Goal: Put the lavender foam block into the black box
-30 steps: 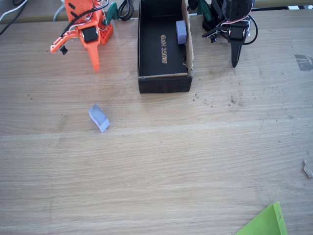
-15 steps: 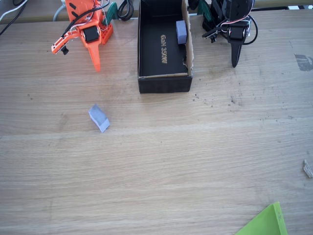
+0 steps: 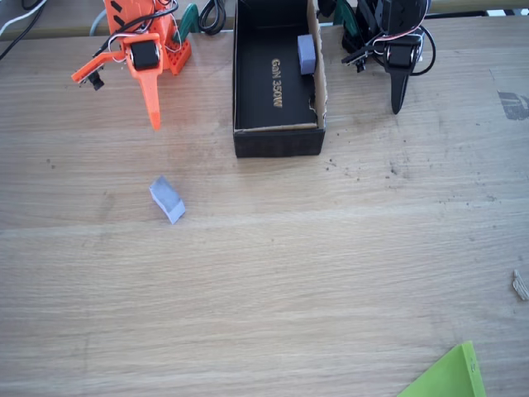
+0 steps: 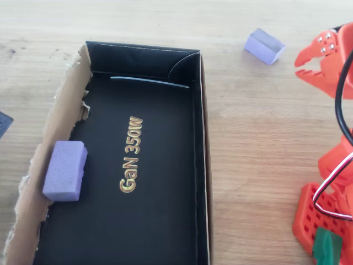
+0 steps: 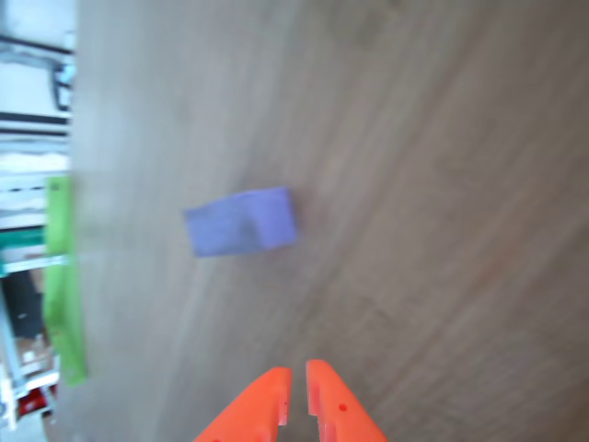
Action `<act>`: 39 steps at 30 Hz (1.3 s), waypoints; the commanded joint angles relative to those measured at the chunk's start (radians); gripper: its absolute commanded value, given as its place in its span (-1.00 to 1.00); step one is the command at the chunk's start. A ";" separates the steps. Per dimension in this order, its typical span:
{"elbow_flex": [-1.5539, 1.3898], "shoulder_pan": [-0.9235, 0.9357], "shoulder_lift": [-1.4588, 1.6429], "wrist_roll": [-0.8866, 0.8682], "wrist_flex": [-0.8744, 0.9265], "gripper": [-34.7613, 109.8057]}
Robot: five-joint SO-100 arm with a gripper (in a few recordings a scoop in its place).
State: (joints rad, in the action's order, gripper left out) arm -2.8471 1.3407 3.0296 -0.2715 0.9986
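Orange printed arm [image 3: 140, 37], black servo, red-white-black cables, pointed orange hand [image 5: 294, 401].

Orange arm [image 3: 136, 37] reaching over the table, its fingers [image 5: 294, 391] nearly closed, tips narrowly apart, holding nothing

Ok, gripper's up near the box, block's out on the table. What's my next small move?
Probably open the jaws and bring the gripper forward over the block. The wrist view shows the fingertips nearly together, empty, short of the block, which lies loose on the table, clear of the box.
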 commanded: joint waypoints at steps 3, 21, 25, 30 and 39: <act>0.048 -0.014 0.009 -0.074 0.018 -0.52; 0.862 -0.026 -0.724 -0.057 0.287 -0.52; 1.101 -0.025 -0.920 -0.041 0.394 -0.52; 1.146 -0.051 -0.953 -0.067 0.399 -0.52; 1.442 -0.051 -1.192 -0.034 0.532 -0.52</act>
State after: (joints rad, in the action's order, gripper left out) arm -1.5417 1.2778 1.8607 -0.3160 1.5064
